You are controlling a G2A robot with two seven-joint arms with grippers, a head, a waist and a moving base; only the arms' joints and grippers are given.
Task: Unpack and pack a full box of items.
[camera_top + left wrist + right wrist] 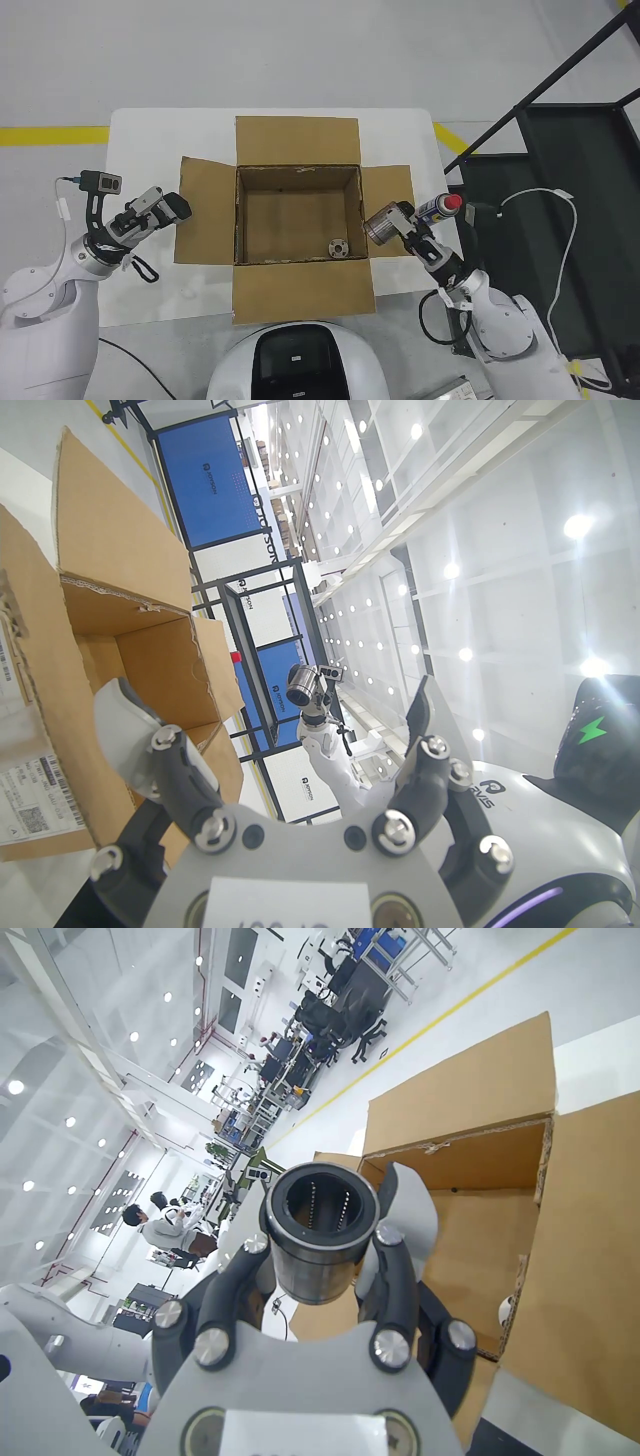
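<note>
— What lies around the table point(400, 130)?
— Pale grey floor point(300, 50) on every side. A yellow line point(50, 135) runs out from behind the table both ways.
— And on the robot's right of it?
— A black metal rack point(570, 160), just beside the table. Well away from the table are blue panels point(200, 485) and black office chairs point(350, 1023), with round ceiling lights point(577, 525) overhead.

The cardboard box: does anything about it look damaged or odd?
Yes, mildly. The cardboard box has ragged, torn edges where its flaps fold, clearest in the left wrist view. Otherwise it sits square on the table with all four flaps spread open, and one small metal part lies inside.
</note>
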